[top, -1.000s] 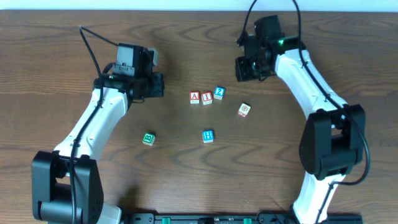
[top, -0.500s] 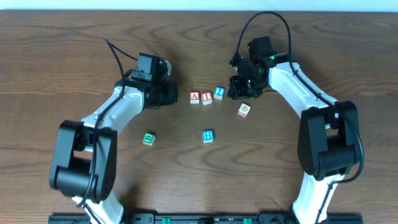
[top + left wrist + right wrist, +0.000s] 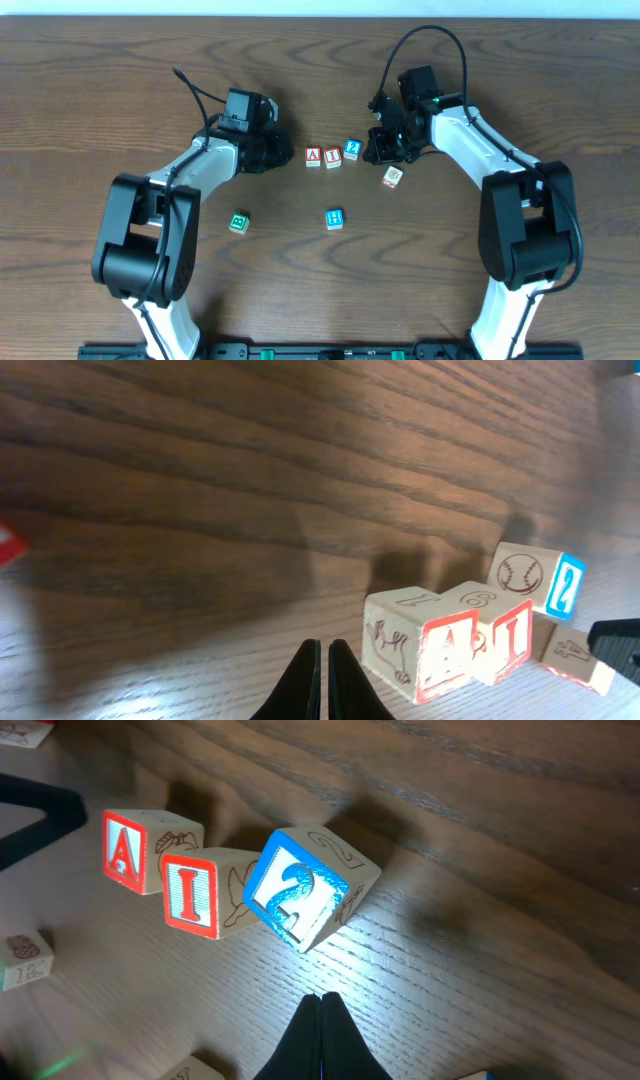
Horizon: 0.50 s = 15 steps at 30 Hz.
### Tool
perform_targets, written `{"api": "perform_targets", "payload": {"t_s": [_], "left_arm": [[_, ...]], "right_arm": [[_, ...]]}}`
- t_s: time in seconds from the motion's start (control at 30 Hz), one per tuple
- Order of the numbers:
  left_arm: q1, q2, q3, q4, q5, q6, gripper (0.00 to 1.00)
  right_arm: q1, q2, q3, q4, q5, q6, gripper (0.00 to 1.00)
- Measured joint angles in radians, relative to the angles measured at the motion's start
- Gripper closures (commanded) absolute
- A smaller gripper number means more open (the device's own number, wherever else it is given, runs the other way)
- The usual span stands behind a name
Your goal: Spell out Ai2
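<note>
Ai2 row sits mid-desk [image 3: 450, 280], checked from the right wrist outward. Right gripper [image 3: 322, 1010] is pinched closed and empty, its tip just short of the 2 cube [image 3: 300, 885], which lies skewed and slightly off the line. Likely risk: a push on a corner spins it, or shunts the I cube [image 3: 192, 892] into the A cube [image 3: 128, 852]. Beyond, the left gripper [image 3: 322, 660], also closed and empty, could knock A.

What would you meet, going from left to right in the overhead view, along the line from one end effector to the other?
left end effector → A cube → I cube → 2 cube → right end effector
</note>
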<state>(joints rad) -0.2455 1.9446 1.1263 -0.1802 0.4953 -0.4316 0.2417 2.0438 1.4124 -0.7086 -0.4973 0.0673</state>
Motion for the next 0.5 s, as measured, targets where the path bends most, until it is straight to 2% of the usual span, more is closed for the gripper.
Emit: {"api": "perform_targets", "payload": {"t_s": [0.5], "left_arm": [[-0.011,0.003,0.0,0.006,0.034,-0.037,0.94]], "right_arm": [[-0.029,0.011,0.0,0.03,-0.09,0.037,0.99]]}}
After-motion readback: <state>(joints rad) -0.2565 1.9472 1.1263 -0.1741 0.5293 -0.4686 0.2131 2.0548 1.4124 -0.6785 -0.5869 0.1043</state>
